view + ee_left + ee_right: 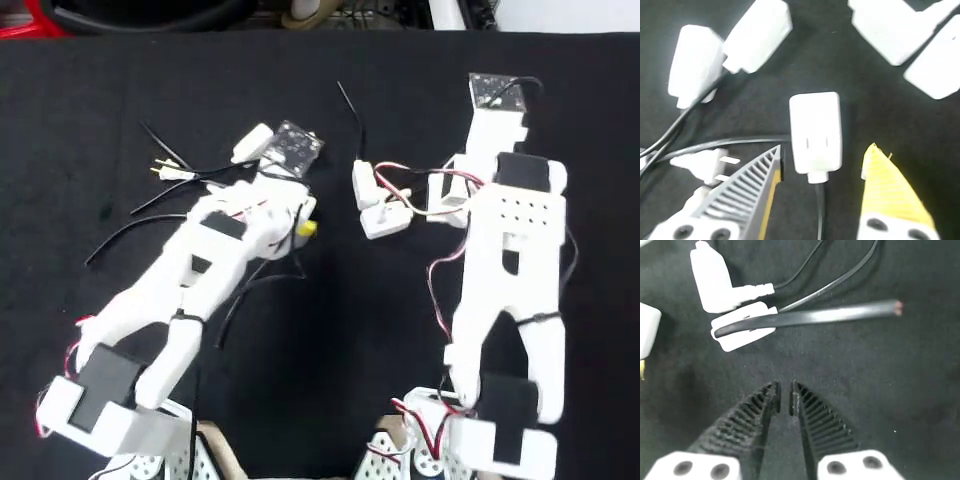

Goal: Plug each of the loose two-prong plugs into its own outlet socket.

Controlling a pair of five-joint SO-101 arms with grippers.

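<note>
Partly hidden behind left jaws: loose plug (701, 163); socket (816, 131) cord cut off.

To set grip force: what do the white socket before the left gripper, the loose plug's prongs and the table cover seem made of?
Socket: probably hard moulded plastic, smooth white, rounded edges, slight sheen.
Prongs: seemingly metal, thin flat pale blades; finish unclear.
Table cover: likely black cloth or felt, matt, finely fuzzy.

Left arm (175, 300) and right arm (512, 270): white shells, black motors, red wires. Left gripper (824, 147) has ribbed grey and yellow fingers; right gripper (784, 387), black ones on white bases.
</note>
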